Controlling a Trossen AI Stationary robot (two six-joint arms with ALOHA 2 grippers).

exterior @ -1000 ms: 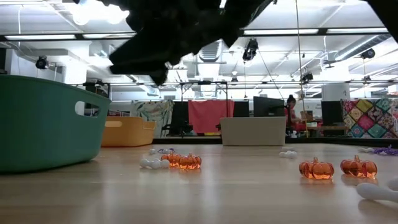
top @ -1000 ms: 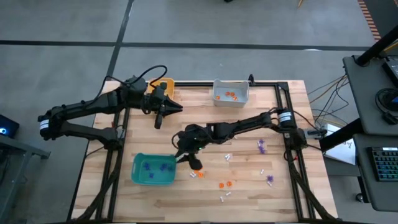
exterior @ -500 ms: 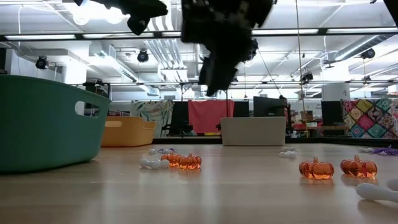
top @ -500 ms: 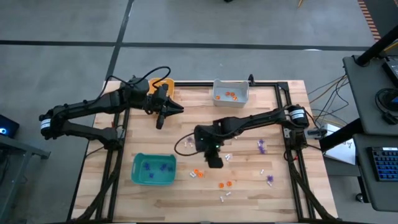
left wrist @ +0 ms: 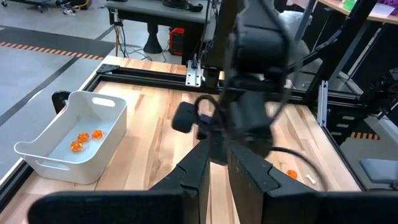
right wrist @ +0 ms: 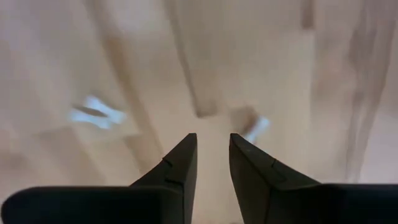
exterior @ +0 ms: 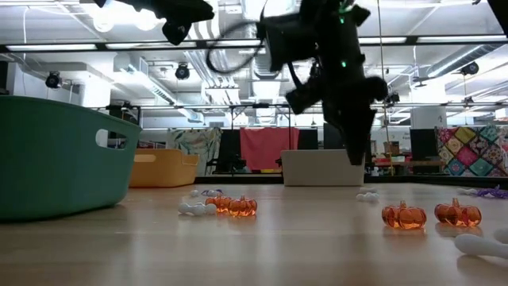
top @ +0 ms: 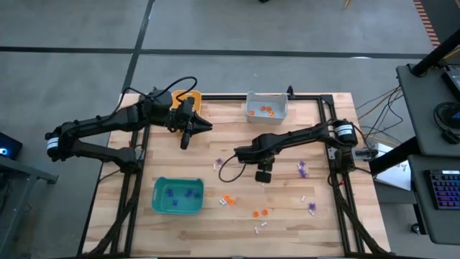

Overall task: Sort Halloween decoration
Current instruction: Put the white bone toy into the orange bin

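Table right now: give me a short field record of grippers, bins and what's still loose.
right gripper: mid-table, above the wood, nothing between its narrowly parted fingers
left gripper: raised near the orange-yellow bin, waiting
teal bin: holds purple trinkets
white bin: holds orange pumpkins
loose orange pumpkins: front of table
loose purple trinket: right side
loose white pieces: near the front edge

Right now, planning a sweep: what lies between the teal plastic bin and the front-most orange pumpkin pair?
A small orange-and-white trinket cluster, seen in the high view.
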